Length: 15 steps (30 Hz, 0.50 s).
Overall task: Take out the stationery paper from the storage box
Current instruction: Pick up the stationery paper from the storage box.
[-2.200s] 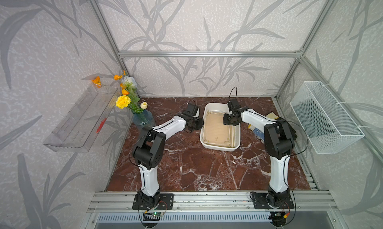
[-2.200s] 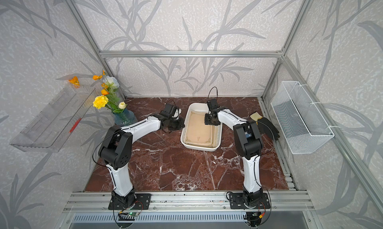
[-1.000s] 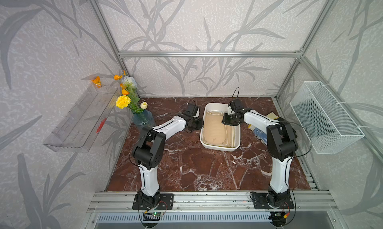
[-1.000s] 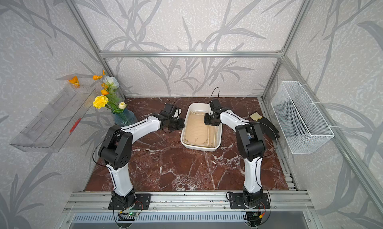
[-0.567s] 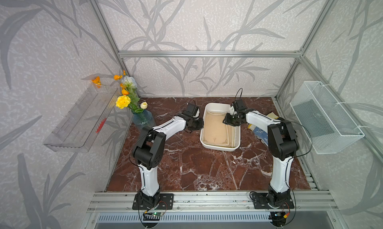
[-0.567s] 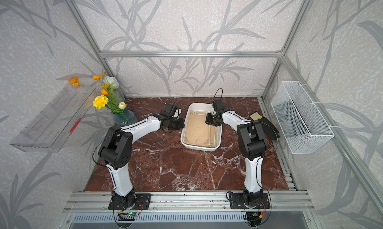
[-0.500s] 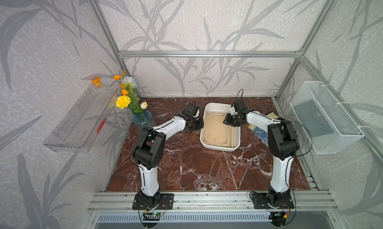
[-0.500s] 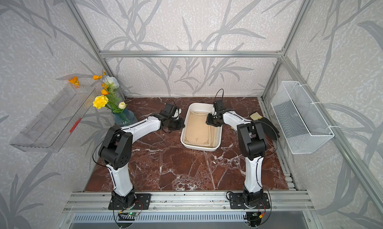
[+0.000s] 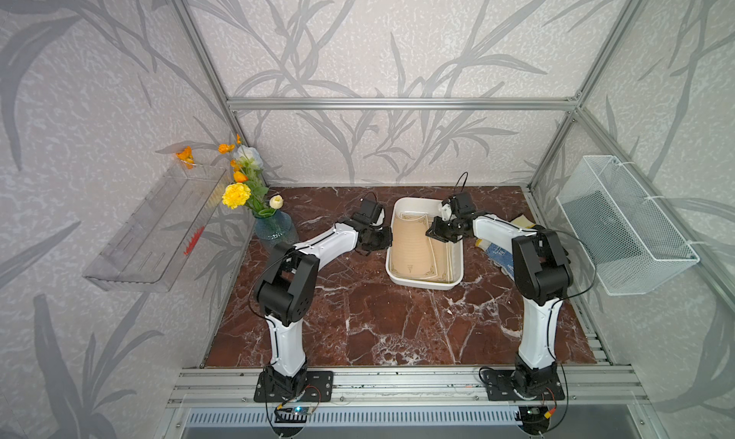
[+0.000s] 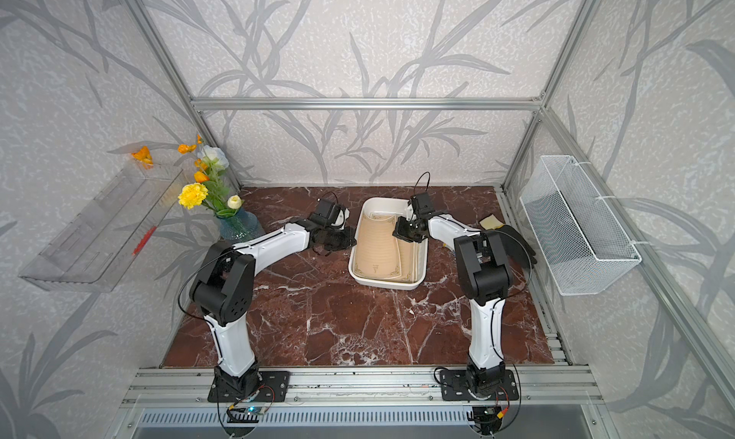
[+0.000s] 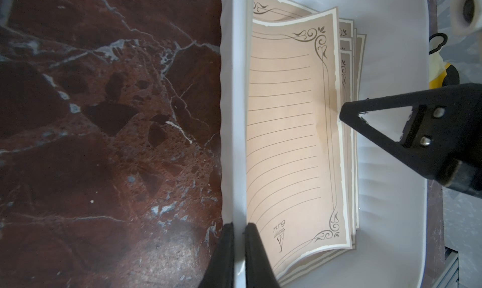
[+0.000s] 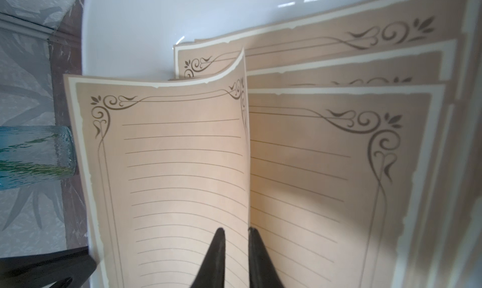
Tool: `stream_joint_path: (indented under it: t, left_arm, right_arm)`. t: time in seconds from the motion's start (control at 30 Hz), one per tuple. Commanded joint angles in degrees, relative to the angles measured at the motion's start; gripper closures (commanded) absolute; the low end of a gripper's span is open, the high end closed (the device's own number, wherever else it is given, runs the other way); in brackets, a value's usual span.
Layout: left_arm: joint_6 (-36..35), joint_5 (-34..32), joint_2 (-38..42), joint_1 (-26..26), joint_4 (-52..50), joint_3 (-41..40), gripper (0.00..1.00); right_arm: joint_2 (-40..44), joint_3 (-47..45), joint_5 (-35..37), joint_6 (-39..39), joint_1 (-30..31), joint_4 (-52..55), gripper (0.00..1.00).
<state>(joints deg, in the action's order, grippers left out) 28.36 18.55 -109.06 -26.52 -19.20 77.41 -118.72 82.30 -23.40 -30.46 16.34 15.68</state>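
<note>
The left pincer [image 11: 236, 247] clamps the wall of the box [image 11: 233, 117]. The right pincer [image 12: 236, 247] is closing on a raised edge of the top sheet [image 12: 182, 182]. No sheet is out yet.

Light is soft and even, glare streaks the storage box [image 12: 156, 15], and the wrist views blur toward their edges.

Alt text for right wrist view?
The right gripper, jaws still part open, straddles one edge of the top sheet of stationery paper curled above the stack in the white storage box. A blue-green vase stands outside.
</note>
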Motion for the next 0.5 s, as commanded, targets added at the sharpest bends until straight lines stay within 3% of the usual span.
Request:
stream_joint_path:
  t: [0.0,0.3,0.47]
  left_arm:
    - [0.2,0.6,-1.4,-0.9,-2.3,-0.8,0.89]
    - [0.1,0.5,-1.7,-0.8,-2.2,-0.8,0.89]
    - [0.0,0.4,-1.7,-0.9,-2.5,-0.8,0.89]
  right_arm:
    - [-2.3,0.5,0.2,0.3,0.0,1.3,0.80]
    - [-3.9,0.7,-0.1,0.1,-0.5,1.7,0.74]
    - [-4.1,0.6,-1.2,0.0,-0.8,1.2,0.80]
